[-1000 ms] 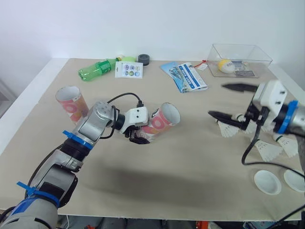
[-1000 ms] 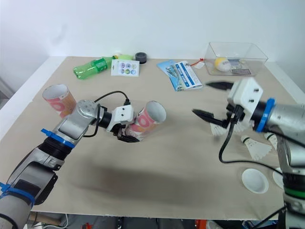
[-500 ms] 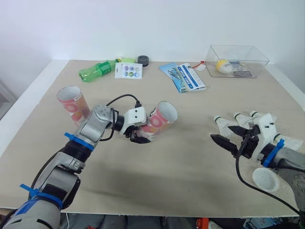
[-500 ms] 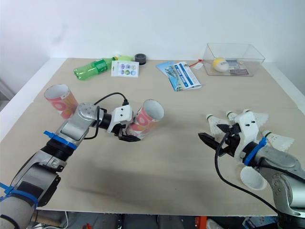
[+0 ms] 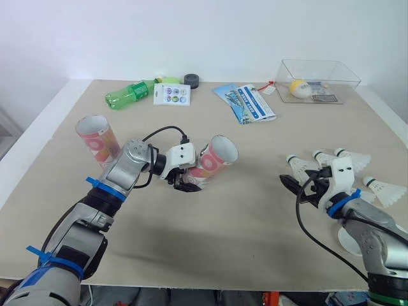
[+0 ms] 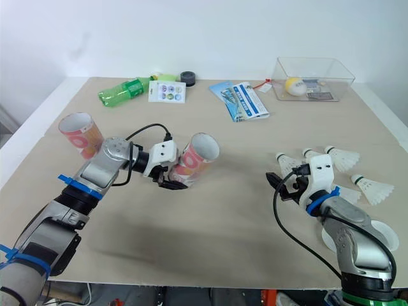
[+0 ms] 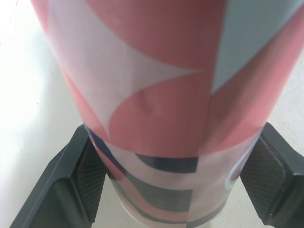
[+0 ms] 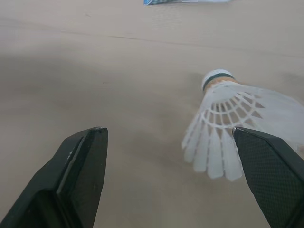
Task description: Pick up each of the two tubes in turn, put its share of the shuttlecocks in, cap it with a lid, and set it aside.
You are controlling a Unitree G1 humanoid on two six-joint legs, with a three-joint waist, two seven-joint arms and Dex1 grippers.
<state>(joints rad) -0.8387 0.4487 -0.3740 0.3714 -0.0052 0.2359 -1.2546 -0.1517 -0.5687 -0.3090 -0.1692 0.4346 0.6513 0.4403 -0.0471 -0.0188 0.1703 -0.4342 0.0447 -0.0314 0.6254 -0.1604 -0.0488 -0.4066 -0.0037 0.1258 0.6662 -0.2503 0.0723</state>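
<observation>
My left gripper [image 5: 186, 180] is shut on a pink patterned tube [image 5: 213, 160], held tilted just above the table with its open mouth facing right; the left wrist view has the fingers [image 7: 80, 161] pressed on both sides of it. A second tube [image 5: 97, 138] stands upright at the left. Several white shuttlecocks [image 5: 354, 157] lie at the right. My right gripper [image 5: 288, 182] is open and low over the table, beside the leftmost shuttlecock [image 8: 237, 133], which lies partly between its fingers. A white lid [image 5: 349, 242] lies partly behind my right arm.
Along the far edge lie a green bottle [image 5: 131, 93], a sticker card [image 5: 172, 94], a black tape roll [image 5: 192, 80], a blue brochure [image 5: 246, 102] and a clear box [image 5: 320, 80] holding a yellow ball.
My right gripper has dropped from above the shuttlecocks to table height and drawn in beside the leftmost one. The left gripper and its tube have stayed put.
</observation>
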